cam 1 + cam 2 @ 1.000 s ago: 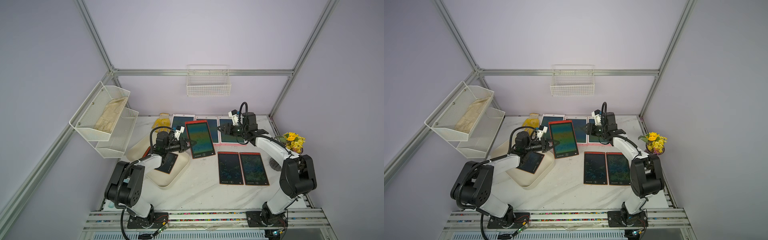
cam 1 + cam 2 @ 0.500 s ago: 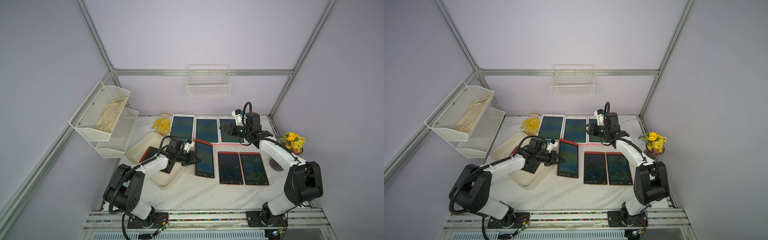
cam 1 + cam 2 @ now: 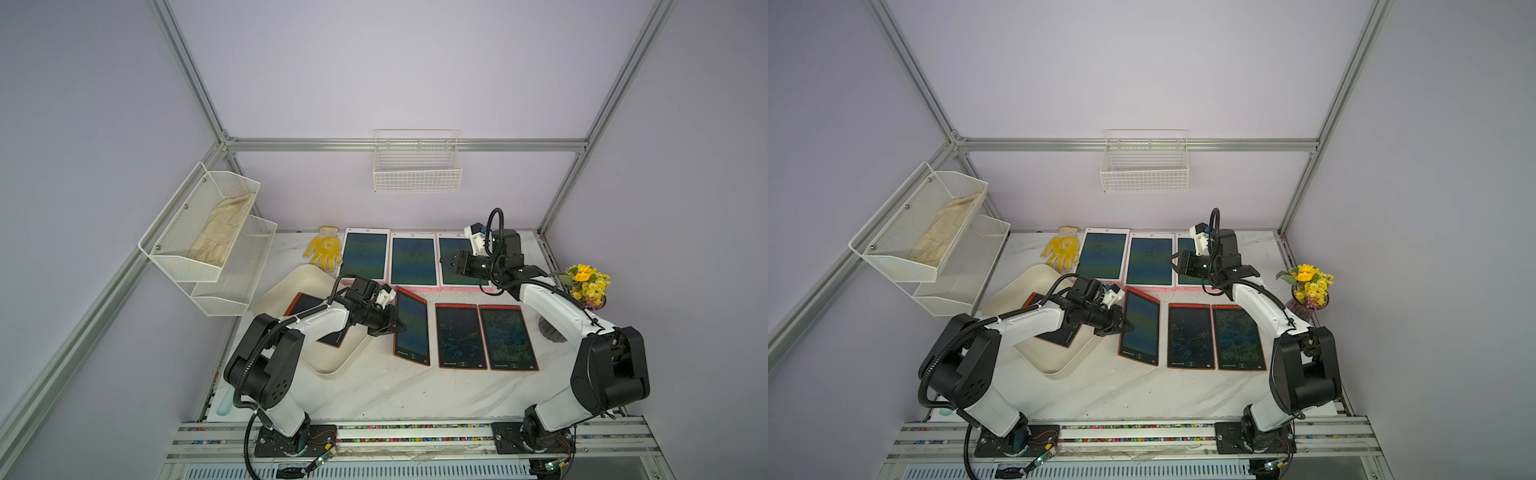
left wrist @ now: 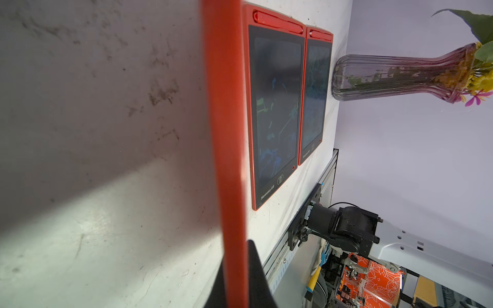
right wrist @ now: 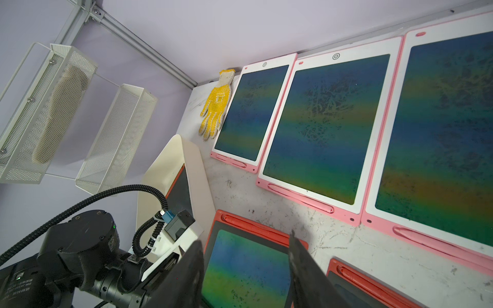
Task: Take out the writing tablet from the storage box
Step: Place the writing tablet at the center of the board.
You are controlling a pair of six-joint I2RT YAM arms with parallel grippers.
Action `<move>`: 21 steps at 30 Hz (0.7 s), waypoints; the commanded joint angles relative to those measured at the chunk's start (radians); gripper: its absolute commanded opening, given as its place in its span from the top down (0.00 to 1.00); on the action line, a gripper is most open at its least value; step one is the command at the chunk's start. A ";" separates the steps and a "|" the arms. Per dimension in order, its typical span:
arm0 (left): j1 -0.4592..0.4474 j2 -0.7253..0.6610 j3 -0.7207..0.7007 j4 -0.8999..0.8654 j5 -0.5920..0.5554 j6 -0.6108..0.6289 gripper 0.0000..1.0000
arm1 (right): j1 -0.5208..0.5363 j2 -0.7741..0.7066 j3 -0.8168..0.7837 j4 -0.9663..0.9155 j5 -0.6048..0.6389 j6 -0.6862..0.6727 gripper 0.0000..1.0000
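**Cell inventory: seven tablets, one gripped outside the storage box**

Reference: 12 o'clock is the back wall, 6 o'clock the rail carrying the two arm bases.

**Tablets: seven.**
- Three pink-framed tablets (image 3: 413, 259) lie flat in a row at 12 o'clock.
- Four tablets are red-framed.
  - Two flat red tablets (image 3: 484, 336) lie side by side, from table centre toward 3 o'clock.
  - One boxed tablet (image 3: 301, 301) lies inside the storage box (image 3: 286, 282) at 9 o'clock, partly hidden by the left arm.
  - The writing tablet (image 3: 412, 328) is out of the box, tilted, between the box's 3 o'clock wall and the flat red pair.

**Fingers: two sets.**
- The left fingers (image 3: 392, 326) are clenched on the 9 o'clock long edge of the writing tablet.
- The right fingers (image 3: 449, 262) stand apart, grasping nothing, over the pink-framed tablet nearest 3 o'clock.

**Other items: one each.**
- A yellow glove (image 3: 325, 251) lies at 11 o'clock, beside the pink row.
- A vase of flowers (image 3: 588, 284) stands at the 3 o'clock table edge.
- A mesh two-tier shelf (image 3: 178, 232) hangs on the 9 o'clock wall, with a pale cloth (image 3: 222, 235) in its upper tier.
- A wire basket (image 3: 417, 180) hangs on the back wall.

**Surface and room.**
- The table (image 3: 395, 390) is white and marble-veined, with grey scuffs.
- The walls (image 3: 395, 83) are lavender, edged by an aluminium frame (image 3: 407, 144).
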 commanded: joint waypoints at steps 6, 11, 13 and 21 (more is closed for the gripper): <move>-0.010 0.042 0.104 -0.055 -0.049 0.008 0.69 | 0.003 -0.018 -0.022 0.009 -0.009 -0.019 0.46; -0.011 0.058 0.113 -0.071 -0.066 0.009 0.59 | 0.002 -0.021 -0.024 0.009 -0.011 -0.026 0.46; -0.010 0.060 0.119 -0.085 -0.085 0.011 0.55 | 0.003 -0.019 -0.027 0.012 -0.011 -0.027 0.46; -0.009 0.083 0.143 -0.145 -0.134 0.029 0.46 | 0.002 -0.019 -0.031 0.012 -0.018 -0.037 0.46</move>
